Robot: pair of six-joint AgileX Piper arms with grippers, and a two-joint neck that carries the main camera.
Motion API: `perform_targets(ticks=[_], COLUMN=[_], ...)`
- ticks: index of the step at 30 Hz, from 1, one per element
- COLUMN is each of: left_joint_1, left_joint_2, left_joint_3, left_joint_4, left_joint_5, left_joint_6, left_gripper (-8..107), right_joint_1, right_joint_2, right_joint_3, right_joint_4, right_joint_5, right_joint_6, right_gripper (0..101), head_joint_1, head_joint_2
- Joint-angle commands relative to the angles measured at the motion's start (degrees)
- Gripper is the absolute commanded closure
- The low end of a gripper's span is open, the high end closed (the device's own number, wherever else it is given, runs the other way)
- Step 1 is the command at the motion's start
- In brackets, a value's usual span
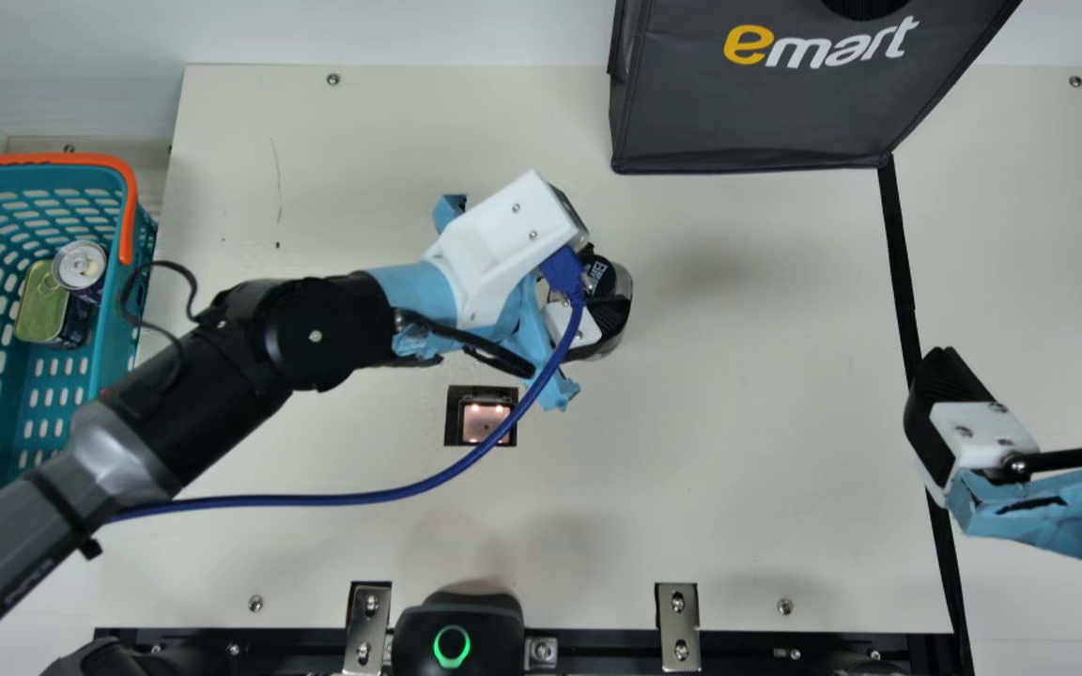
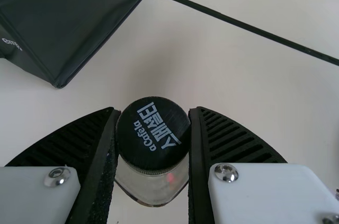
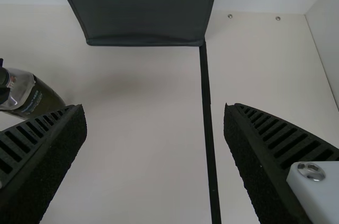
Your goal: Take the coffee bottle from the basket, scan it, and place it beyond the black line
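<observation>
In the main view my left gripper (image 1: 588,300) is over the table's middle, holding the coffee bottle (image 1: 618,310) up and right of the scanner window (image 1: 485,422). The left wrist view has the left gripper (image 2: 152,144) shut on the bottle just under its black cap (image 2: 152,135). My right gripper (image 1: 1034,390) stands open at the main view's right, over the black line (image 1: 900,253). In the right wrist view that gripper (image 3: 154,123) has its fingers wide apart with nothing between them, and the bottle (image 3: 33,97) lies off to one side.
A teal basket (image 1: 109,376) with an orange handle holds two cans at the far left. The dark bag (image 1: 748,113) stands at the back, by the line's far end. A blue cable (image 1: 334,499) runs from the left gripper across the table. A black device (image 1: 458,634) sits at the front edge.
</observation>
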Motion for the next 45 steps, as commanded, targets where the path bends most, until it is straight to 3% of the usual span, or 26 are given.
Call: perform_targets(ticks=[1,14,38,45], left_joint_1=[-0.1,-0.3,0.0,0.7], left_joint_2=[0.6,3.2,4.3,3.4], left_joint_3=[-0.2,-0.2,-0.7,-1.0], left_joint_4=[-0.3,-2.0,-1.0,-0.1], left_joint_5=[-0.1,-0.4,-0.9,-0.7], left_joint_6=[0.8,4.2,5.3,4.6], left_gripper=[89,89,9,9], right_joint_1=[0.0,0.0,0.0,0.0], right_joint_2=[0.0,0.0,0.0,0.0], right_joint_3=[0.0,0.0,0.0,0.0], right_joint_4=[0.0,0.0,0.0,0.0], right_joint_5=[0.0,0.0,0.1,0.1], right_joint_6=[0.0,0.0,0.0,0.0], right_gripper=[10,10,10,10], head_joint_1=[-1.5,-1.5,-1.5,-1.5], head_joint_2=[0.1,0.1,0.1,0.1])
